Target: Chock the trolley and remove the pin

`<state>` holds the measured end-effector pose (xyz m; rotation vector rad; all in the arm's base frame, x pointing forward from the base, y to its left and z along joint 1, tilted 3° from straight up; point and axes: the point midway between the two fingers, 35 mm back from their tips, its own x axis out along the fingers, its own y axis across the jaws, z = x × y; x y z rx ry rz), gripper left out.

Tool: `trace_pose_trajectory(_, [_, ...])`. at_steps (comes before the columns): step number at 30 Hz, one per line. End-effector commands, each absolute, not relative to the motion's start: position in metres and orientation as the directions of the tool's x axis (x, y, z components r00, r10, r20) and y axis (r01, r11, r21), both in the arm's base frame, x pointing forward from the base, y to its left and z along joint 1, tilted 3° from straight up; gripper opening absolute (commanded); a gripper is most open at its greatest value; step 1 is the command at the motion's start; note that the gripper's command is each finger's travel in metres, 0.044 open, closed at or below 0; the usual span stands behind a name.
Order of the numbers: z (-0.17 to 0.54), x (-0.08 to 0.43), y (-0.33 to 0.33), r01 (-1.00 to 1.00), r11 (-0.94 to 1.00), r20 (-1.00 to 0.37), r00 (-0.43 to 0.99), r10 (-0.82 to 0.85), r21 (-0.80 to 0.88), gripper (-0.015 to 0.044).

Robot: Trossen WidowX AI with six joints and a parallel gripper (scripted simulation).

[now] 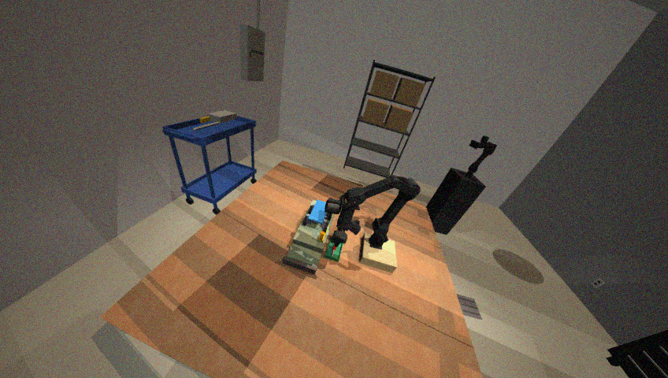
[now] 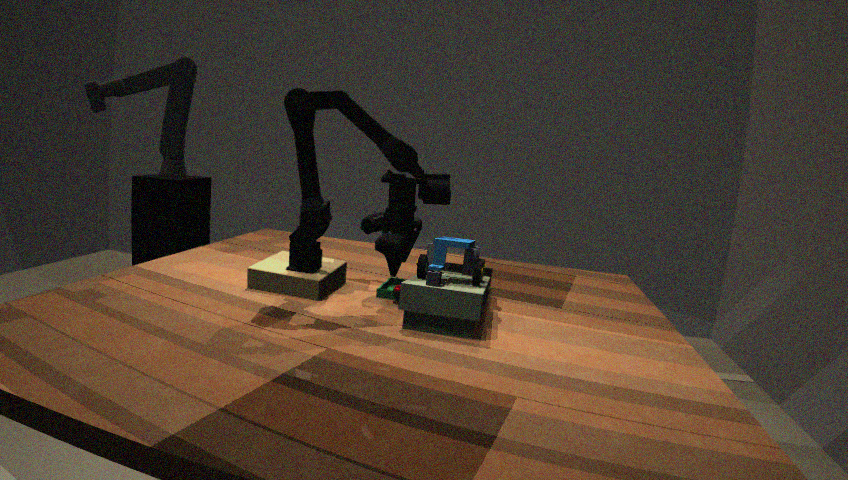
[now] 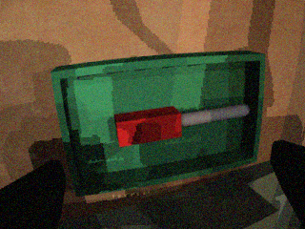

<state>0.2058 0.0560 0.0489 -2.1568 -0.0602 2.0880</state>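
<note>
The red-headed stop pin (image 3: 149, 129) (image 1: 334, 246) (image 2: 397, 288) lies in the green tray (image 3: 157, 58) (image 1: 333, 256) (image 2: 385, 292), its grey shaft pointing right in the wrist view. My gripper (image 3: 172, 163) (image 2: 393, 274) is open above the tray, with nothing between its fingers. The blue trolley (image 1: 318, 211) (image 2: 455, 242) stands upright on the upper part of the grey-green ramp (image 1: 304, 250) (image 2: 440, 303). The yellow-orange chock (image 1: 322, 235) is on the ramp just downhill of the trolley, on the tray side. Whether it touches a wheel is too small to tell.
The tray sits on the table close beside the ramp. The arm stands on a pale base block (image 1: 380, 257) (image 2: 270, 279) on the tray's other side. The arm's upper parts lean near the trolley. A blue cart (image 1: 224, 179) and shelves (image 1: 375, 146) stand beyond the table.
</note>
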Motion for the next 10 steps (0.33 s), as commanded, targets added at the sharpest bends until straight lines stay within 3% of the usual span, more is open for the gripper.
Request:
trace_pose_trajectory(1, [0.061,0.206,0.057,-0.068,-0.989,-0.991,0.041,0.130,-0.132,0.0440])
trace_pose_trajectory(10, [0.091,0.206,0.059,-0.068,-0.989,-0.991,0.042,0.130,-0.133,0.0440])
